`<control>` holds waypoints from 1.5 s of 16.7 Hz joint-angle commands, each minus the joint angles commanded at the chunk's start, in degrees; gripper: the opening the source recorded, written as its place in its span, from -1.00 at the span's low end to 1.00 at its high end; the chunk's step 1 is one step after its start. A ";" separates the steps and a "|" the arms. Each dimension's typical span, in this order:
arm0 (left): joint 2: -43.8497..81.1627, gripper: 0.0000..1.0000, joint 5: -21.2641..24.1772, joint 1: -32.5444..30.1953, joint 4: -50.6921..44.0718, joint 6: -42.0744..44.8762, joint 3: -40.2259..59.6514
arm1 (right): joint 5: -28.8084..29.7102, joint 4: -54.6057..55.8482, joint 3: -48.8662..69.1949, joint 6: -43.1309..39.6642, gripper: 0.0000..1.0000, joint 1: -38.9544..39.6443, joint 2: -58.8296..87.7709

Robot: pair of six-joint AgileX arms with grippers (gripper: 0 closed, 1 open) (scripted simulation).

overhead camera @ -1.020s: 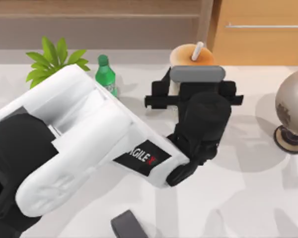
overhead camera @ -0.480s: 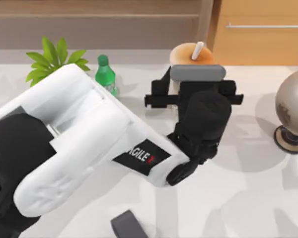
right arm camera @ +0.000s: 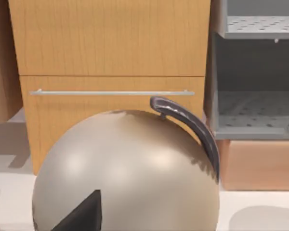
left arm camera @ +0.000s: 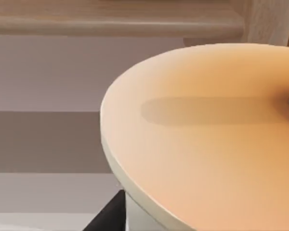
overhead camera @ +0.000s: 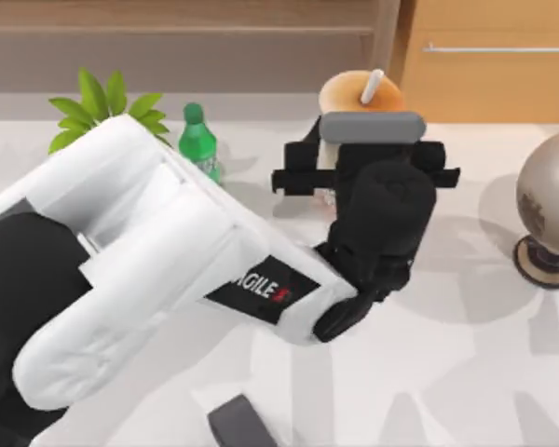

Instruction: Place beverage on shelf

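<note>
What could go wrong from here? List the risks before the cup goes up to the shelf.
1. The beverage sits right by the shelf post; lifting carelessly could knock its lid or straw against the wood.
2. The left claw grips high on the tall cup, so its base may swing during the carry.
3. The green bottle stands close beside the left arm and could be swept over.

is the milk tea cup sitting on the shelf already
No. In the top view the cup is in front of the shelf, over the white table at the left gripper.
</note>
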 joint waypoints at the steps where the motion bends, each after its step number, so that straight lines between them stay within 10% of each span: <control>1: -0.94 -1.00 0.23 0.34 0.03 -0.01 0.62 | 0.00 0.00 0.00 0.00 1.00 0.00 0.00; 25: -25.81 -1.00 26.19 29.56 -37.63 3.14 11.01 | 0.00 0.00 0.00 0.00 1.00 0.00 0.00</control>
